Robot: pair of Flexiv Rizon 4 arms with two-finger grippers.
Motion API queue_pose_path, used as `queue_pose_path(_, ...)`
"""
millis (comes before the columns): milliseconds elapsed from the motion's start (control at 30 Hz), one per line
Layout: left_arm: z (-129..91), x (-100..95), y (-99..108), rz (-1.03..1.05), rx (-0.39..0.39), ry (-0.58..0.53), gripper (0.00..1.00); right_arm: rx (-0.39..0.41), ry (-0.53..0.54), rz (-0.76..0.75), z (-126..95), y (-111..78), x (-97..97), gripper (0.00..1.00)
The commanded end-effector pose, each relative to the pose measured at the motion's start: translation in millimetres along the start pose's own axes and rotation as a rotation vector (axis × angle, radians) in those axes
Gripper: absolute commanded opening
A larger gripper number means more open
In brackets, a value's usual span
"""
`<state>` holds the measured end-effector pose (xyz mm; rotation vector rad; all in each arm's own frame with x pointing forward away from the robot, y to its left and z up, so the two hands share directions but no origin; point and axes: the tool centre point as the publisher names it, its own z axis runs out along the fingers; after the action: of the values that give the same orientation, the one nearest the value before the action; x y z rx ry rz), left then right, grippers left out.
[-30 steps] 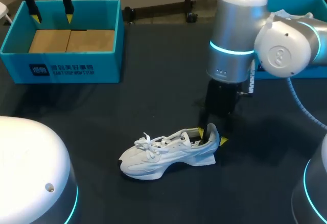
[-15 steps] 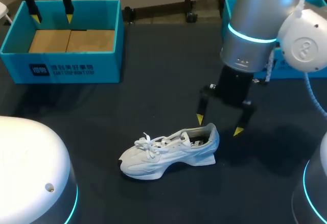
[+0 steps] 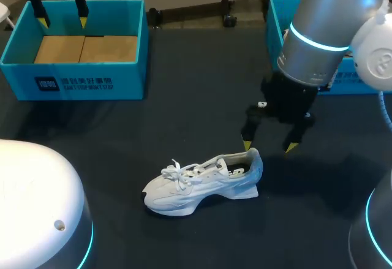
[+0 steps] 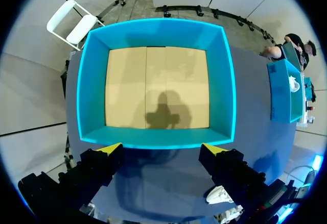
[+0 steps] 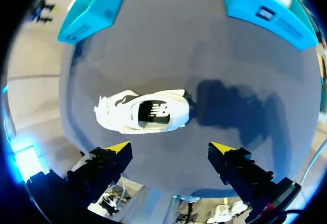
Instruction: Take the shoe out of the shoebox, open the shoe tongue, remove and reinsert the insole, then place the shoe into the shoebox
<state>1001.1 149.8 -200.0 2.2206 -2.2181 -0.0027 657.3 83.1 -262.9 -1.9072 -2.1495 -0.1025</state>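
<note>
A white shoe (image 3: 202, 182) stands upright on the dark table (image 3: 184, 116), toe to the left, laces loose, heel opening up. My right gripper (image 3: 269, 147) hangs open just above and right of its heel, touching nothing. From the right wrist, the shoe (image 5: 145, 113) lies ahead of the open gripper (image 5: 169, 146), well apart from it. The blue shoebox (image 3: 76, 48) with a brown cardboard floor stands at the back left. My left gripper (image 3: 61, 14) hovers open over its far rim. In the left wrist view the shoebox (image 4: 156, 81) lies below the open gripper (image 4: 162, 147); the shoe's toe (image 4: 218, 195) shows by one finger.
A second blue box (image 3: 343, 42) stands at the back right, partly behind my right arm; it shows as a blue box (image 5: 265, 7) in the right wrist view too. The arms' white bases (image 3: 37, 208) fill the near corners.
My right gripper let go of the shoe's heel, opened wide and rose up and to the right. The shoe stayed put. The left arm has not moved.
</note>
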Motion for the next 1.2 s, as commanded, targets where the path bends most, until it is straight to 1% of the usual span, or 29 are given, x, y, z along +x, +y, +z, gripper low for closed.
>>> queue_pose_path(33, 0.0, -0.1, 0.4, 0.0, 0.001, 0.0, 1.0, 0.0, 0.013, 0.0, 1.4, 0.0, -2.6, 1.0)
queue_pose_path(67, 0.0, -0.1, 0.4, 0.0, 0.001, 0.0, 1.0, 0.0, 0.013, 0.0, 1.4, 0.0, -2.6, 1.0)
queue_pose_path(100, 0.0, -0.1, 0.4, 0.0, 0.001, 0.0, 1.0, -0.037, -0.016, -0.058, 0.2, -1.0, 0.9, 1.0)
queue_pose_path(133, 0.0, -0.1, 0.4, 0.0, 0.001, 0.0, 1.0, -0.066, -0.035, -0.082, -0.3, -2.4, 2.4, 1.0)
queue_pose_path(167, 0.0, -0.1, 0.4, 0.0, 0.001, 0.0, 1.0, -0.147, -0.06, -0.138, -2.1, -6.5, 2.9, 1.0)
queue_pose_path(200, 0.0, -0.1, 0.4, 0.0, 0.001, 0.0, 1.0, -0.208, -0.067, -0.186, -3.4, -8.9, 2.3, 1.0)
queue_pose_path(233, 0.0, -0.1, 0.4, 0.0, 0.001, 0.0, 1.0, -0.234, -0.064, -0.21, -4.1, -10.3, 0.8, 1.0)
queue_pose_path(267, 0.0, -0.1, 0.4, 0.0, 0.001, 0.0, 1.0, -0.288, -0.064, -0.269, -5.5, -13.3, -2.3, 1.0)
queue_pose_path(300, 0.0, -0.1, 0.4, 0.0, 0.001, 0.0, 1.0, -0.329, -0.054, -0.327, -6.3, -15.9, -3.7, 1.0)
queue_pose_path(367, 0.0, -0.1, 0.4, 0.0, 0.001, 0.0, 1.0, -0.36, -0.033, -0.333, -7.3, -15.5, -7.9, 1.0)
queue_pose_path(400, 0.0, -0.1, 0.4, 0.0, 0.001, 0.0, 1.0, -0.427, -0.014, -0.403, -8.5, -17.1, -10.2, 1.0)
queue_pose_path(433, 0.0, -0.1, 0.4, 0.0, 0.001, 0.0, 1.0, -0.443, 0.005, -0.431, -9.0, -17.2, -11.5, 1.0)
queue_pose_path(467, 0.0, -0.1, 0.4, 0.0, 0.001, 0.0, 1.0, -0.509, 0.054, -0.499, -9.4, -16.3, -16.0, 1.0)
queue_pose_path(500, 0.0, -0.1, 0.4, 0.0, 0.001, 0.0, 1.0, -0.53, 0.099, -0.557, -8.5, -15.5, -19.5, 1.0)
queue_pose_path(533, 0.0, -0.1, 0.4, 0.0, 0.001, 0.0, 1.0, -0.526, 0.124, -0.569, -7.2, -13.5, -22.5, 1.0)
queue_pose_path(567, 0.0, -0.1, 0.4, 0.0, 0.001, 0.0, 1.0, -0.514, 0.162, -0.551, -5.8, -8.9, -27.6, 1.0)
queue_pose_path(1000, 0.0, -0.1, 0.4, 0.0, 0.001, 0.0, 1.0, -0.514, 0.162, -0.551, -5.8, -8.9, -27.6, 1.0)
queue_pose_path(1033, 0.0, -0.1, 0.4, 0.0, 0.001, 0.0, 1.0, -0.54, 0.164, -0.633, -3.2, -8.5, -24.2, 1.0)
queue_pose_path(1067, 0.0, -0.1, 0.4, 0.0, 0.001, 0.0, 1.0, -0.571, 0.159, -0.684, -1.2, -8.6, -22.7, 1.0)
queue_pose_path(1100, 0.0, -0.1, 0.4, 0.0, 0.001, 0.0, 1.0, -0.589, 0.139, -0.712, 1.7, -7.3, -23.3, 1.0)
queue_pose_path(1133, 0.0, -0.1, 0.4, 0.0, 0.001, 0.0, 1.0, -0.602, 0.153, -0.75, 3.3, -6.2, -23.9, 1.0)
queue_pose_path(1167, 0.0, -0.1, 0.4, 0.0, 0.001, 0.0, 1.0, -0.639, 0.172, -0.798, 5.1, -5.5, -25.6, 1.0)
queue_pose_path(1200, 0.0, -0.1, 0.4, 0.0, 0.001, 0.0, 1.0, -0.645, 0.165, -0.817, 6.6, -4.1, -27.1, 1.0)
